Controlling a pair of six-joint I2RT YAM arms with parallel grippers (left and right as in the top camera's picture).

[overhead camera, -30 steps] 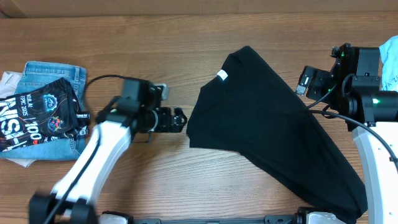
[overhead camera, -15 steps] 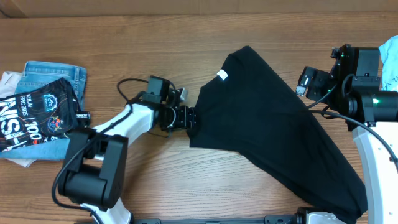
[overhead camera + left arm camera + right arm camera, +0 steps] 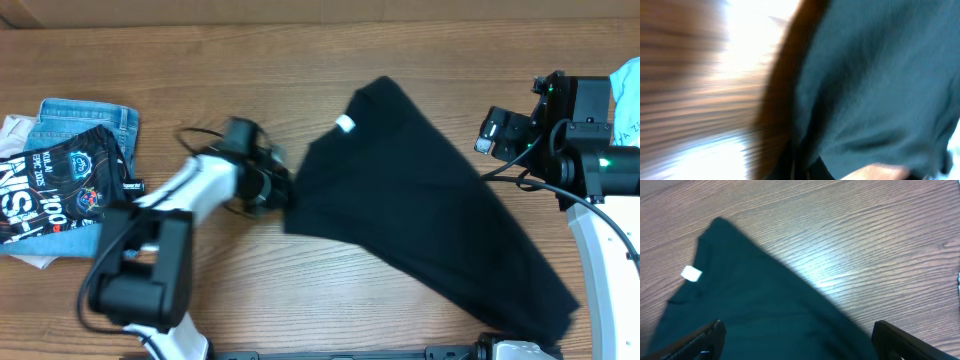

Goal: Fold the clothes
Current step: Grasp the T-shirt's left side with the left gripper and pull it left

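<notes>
Left pincer (image 3: 278, 190) sits at the left edge of the black garment (image 3: 420, 220), which lies unfolded across the bench (image 3: 250, 290); a folded pile (image 3: 70, 185) rests far left.

Left wrist view: heavily blurred; grip cannot be told.

Right wrist view: right pincer (image 3: 800, 342) released, over the garment; folding judged barely begun.

Overhead looks straight down; both wrist views face the black garment (image 3: 420, 220) close-up.

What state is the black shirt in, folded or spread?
Spread, not yet folded: the black shirt lies in one loose diagonal sheet, white tag showing.
</notes>
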